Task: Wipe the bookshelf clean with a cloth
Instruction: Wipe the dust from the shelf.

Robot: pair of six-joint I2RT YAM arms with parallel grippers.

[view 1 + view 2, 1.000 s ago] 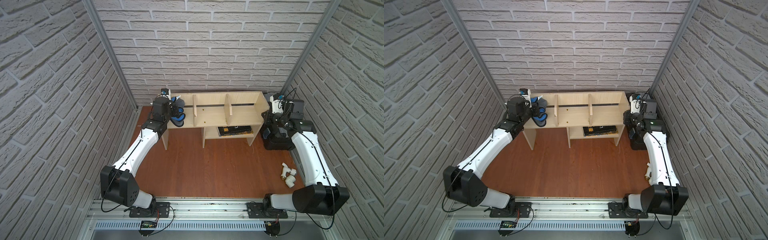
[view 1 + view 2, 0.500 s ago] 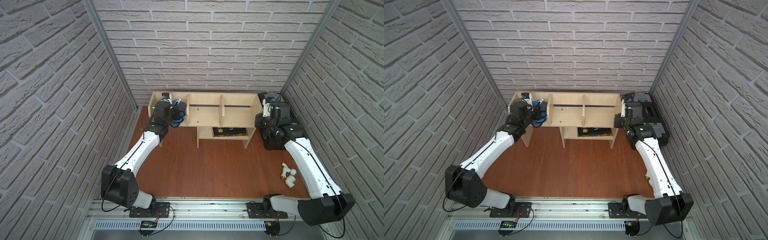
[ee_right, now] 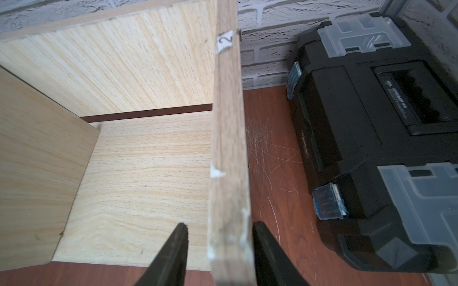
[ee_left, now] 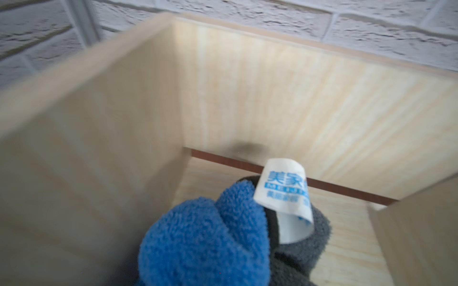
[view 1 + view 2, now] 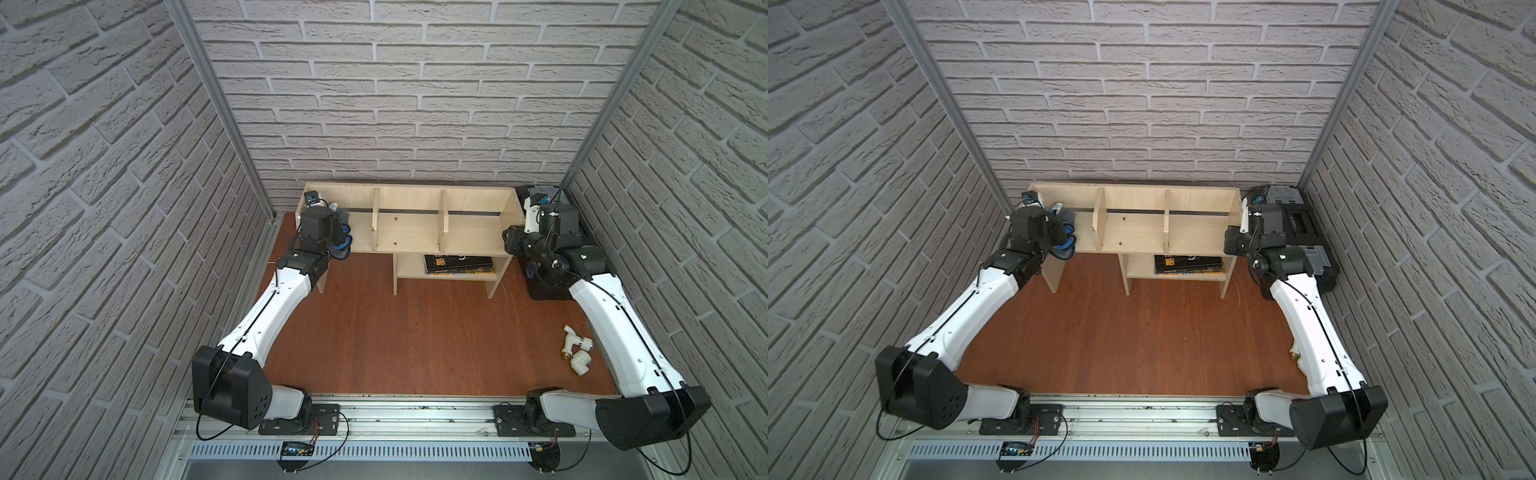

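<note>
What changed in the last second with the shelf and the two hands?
The bookshelf slid toward the robot's left and now sits square along the back wall. The right hand opened, letting go of the end panel, fingers astride it. The left hand stayed shut on the cloth, now inside the left compartment. Toolbox and pipe fittings stayed put.

The left arm point(image 5: 274, 307) is stretched toward the far left, and the left tool point(image 5: 338, 235) is clamped on the cloth point(image 4: 205, 237). The right arm point(image 5: 611, 324) is stretched toward the far right, and the right tool point(image 3: 220, 224) is held with its jaws parted, astride the right end panel of the bookshelf point(image 3: 226, 123).
</note>
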